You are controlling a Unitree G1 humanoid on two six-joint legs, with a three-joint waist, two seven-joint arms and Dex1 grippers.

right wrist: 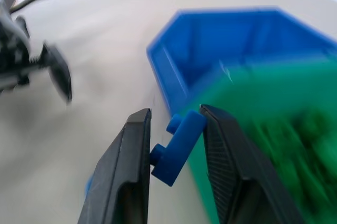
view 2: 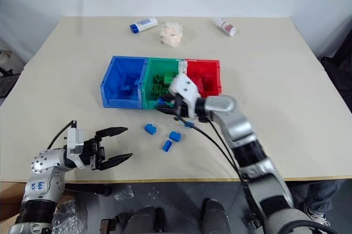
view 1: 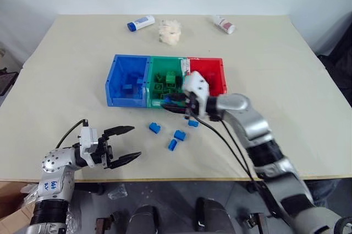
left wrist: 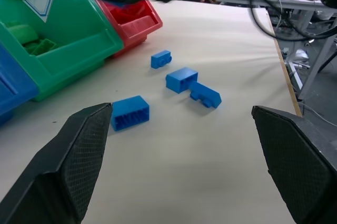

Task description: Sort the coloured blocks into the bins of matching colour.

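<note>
A: From the head cameras, what has the right gripper (view 1: 175, 103) got?
B: It is narrowed on something small and blue, over the near wall of the green bin (view 1: 168, 82). The blue bin (view 1: 127, 80) sits just beyond its fingertips on the left, the red bin (view 1: 212, 74) behind its wrist.

A: And the loose blue bricks (view 1: 175, 132)?
B: Four lie on the table (view 1: 286, 85) just below that gripper, toward the near edge, with the closest one (view 1: 193, 123) almost under its wrist.

A: The left gripper (view 1: 125, 143)?
B: Jaws spread wide, holding nothing, near the table's front edge. The bricks lie ahead of its fingertips, apart from them.

A: Left wrist view?
B: Between the two wide-set fingers (left wrist: 79, 150) the four bricks lie ahead; one (left wrist: 130, 112) is nearest, close to one finger's tip but not touching.

A: Right wrist view?
B: A blue brick (right wrist: 177, 147) is pinched, tilted, between the two fingers (right wrist: 134, 166). The blue bin lies straight ahead, the green bin alongside one finger.
</note>
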